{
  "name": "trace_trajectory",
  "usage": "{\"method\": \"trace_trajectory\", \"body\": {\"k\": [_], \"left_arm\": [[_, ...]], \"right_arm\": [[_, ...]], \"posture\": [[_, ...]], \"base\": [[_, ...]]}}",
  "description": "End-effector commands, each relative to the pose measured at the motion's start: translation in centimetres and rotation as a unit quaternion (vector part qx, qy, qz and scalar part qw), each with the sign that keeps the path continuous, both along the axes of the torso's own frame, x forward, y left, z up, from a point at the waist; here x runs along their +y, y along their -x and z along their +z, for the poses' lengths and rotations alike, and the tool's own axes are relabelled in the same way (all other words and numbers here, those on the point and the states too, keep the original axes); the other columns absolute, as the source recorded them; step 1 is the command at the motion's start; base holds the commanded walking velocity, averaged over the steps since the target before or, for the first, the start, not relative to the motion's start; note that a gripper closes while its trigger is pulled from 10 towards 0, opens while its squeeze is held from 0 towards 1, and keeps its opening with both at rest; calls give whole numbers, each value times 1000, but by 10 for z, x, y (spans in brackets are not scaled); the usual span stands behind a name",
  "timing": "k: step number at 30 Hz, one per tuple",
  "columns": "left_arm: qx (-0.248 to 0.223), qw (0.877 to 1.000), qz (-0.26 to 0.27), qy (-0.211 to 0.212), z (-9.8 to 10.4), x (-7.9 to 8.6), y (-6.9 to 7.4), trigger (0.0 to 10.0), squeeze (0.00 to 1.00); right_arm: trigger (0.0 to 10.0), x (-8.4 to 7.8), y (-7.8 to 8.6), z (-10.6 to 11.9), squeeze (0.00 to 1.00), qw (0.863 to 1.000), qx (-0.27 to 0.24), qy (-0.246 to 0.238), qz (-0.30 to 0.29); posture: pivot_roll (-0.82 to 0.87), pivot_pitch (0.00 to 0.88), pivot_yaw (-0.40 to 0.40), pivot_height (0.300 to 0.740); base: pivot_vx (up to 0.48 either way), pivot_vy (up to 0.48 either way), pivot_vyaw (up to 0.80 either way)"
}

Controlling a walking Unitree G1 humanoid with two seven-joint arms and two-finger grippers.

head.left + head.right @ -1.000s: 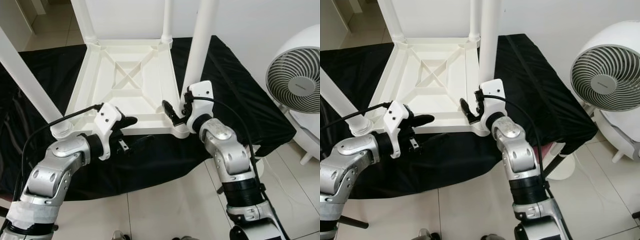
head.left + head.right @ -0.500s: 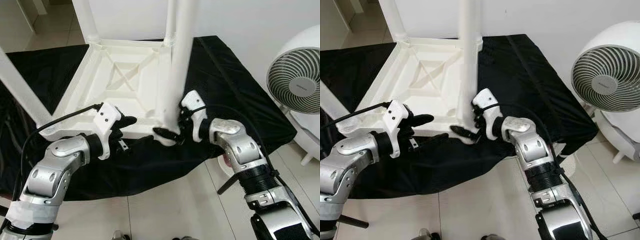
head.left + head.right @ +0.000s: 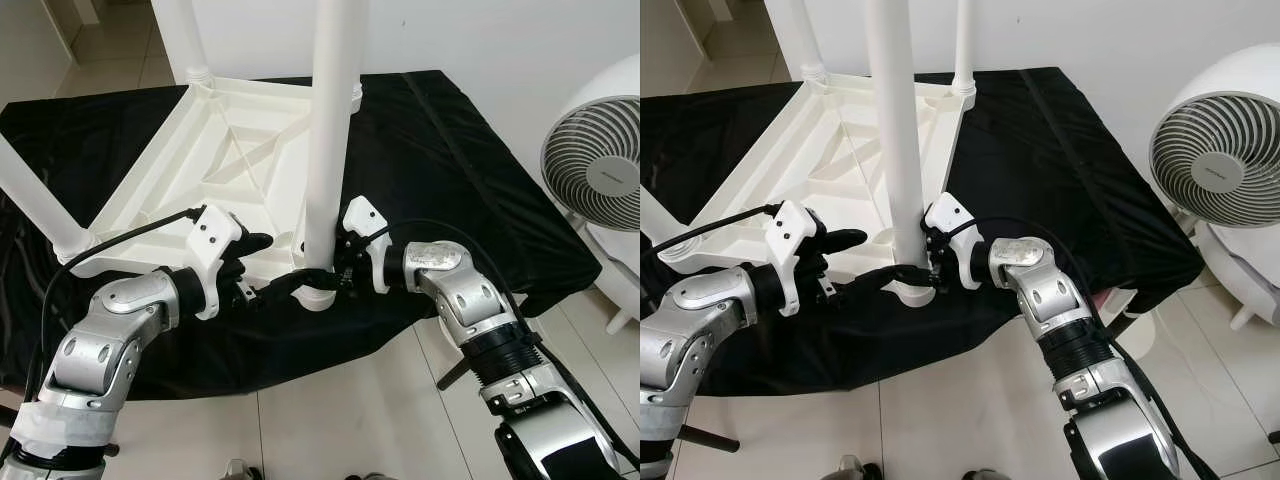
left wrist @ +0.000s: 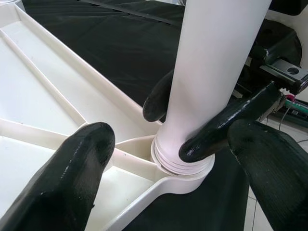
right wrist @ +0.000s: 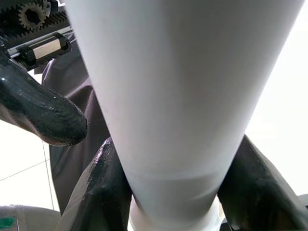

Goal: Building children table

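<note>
A white children's table (image 3: pixel 230 150) lies upside down on a black cloth, its legs pointing up. My right gripper (image 3: pixel 320 280) is shut on the base of the nearest leg (image 3: pixel 333 120), just above its threaded collar; its fingers (image 5: pixel 106 192) press both sides of that leg (image 5: pixel 178 96). My left gripper (image 3: pixel 268 268) stands open at the same corner, its two fingers (image 4: pixel 72 178) spread apart on either side of the leg's socket and not touching the leg (image 4: pixel 211 72).
Another leg (image 3: pixel 40 200) slants up at the left and one (image 3: pixel 185 40) stands at the far corner. The black cloth (image 3: pixel 440 170) covers a low platform. A white fan (image 3: pixel 595 170) stands at the right. Tile floor (image 3: pixel 340 420) lies in front.
My right gripper has closed on the leg's base and swung left with it, turning the table so that this corner now lies at my left gripper. The left arm has stayed put.
</note>
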State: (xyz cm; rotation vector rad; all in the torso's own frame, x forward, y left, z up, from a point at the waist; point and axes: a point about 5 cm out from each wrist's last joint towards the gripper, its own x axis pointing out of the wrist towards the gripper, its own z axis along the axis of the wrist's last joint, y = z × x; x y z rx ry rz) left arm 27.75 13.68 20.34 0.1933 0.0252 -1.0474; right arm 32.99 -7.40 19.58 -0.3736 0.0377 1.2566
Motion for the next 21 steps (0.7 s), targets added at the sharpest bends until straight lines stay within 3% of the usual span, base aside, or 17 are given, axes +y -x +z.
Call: {"method": "trace_trajectory", "body": {"k": [1,2,4,7,11,14,18,20,21], "left_arm": [[-1,1000,17,-5,1,3,0,10000,0],[1,1000,11,-8,0,3,1,10000,0],[2,1000,7,-11,0,3,2,10000,0],[3,1000,-15,-26,1,5,7,10000,0],[3,999,-25,-34,2,7,10,10000,0],[-1,999,-34,-42,4,7,12,10000,0],[-2,999,-34,-41,5,7,12,10000,0],[-4,999,-34,-38,6,5,11,10000,0],[-4,999,-34,-38,6,5,11,10000,0]], "right_arm": [[0,0,1,-6,0,1000,22,-13,-14],[0,-2,-5,-9,0,998,19,-18,-61],[0,-4,-9,-11,0,995,15,-20,-94],[0,-8,-18,-16,0,981,7,-34,-189],[0,-10,-20,-18,0,974,7,-39,-224],[0,-12,-21,-20,0,956,9,-55,-288],[0,-9,-19,-20,0,948,-1,-61,-312],[0,-8,-18,-21,0,921,-3,-78,-382],[0,-8,-18,-21,0,921,-3,-78,-382]], "posture": [[-32,136,43,740],[-34,137,45,740],[-35,137,45,740],[-34,140,45,740],[-34,140,46,740],[-32,142,48,740],[-33,143,48,740],[-34,146,46,740],[-34,146,46,740]], "base": [[0,0,0],[0,0,0],[0,0,0],[0,0,0],[0,0,0],[0,0,0],[0,0,0],[0,0,0],[0,0,0]]}}
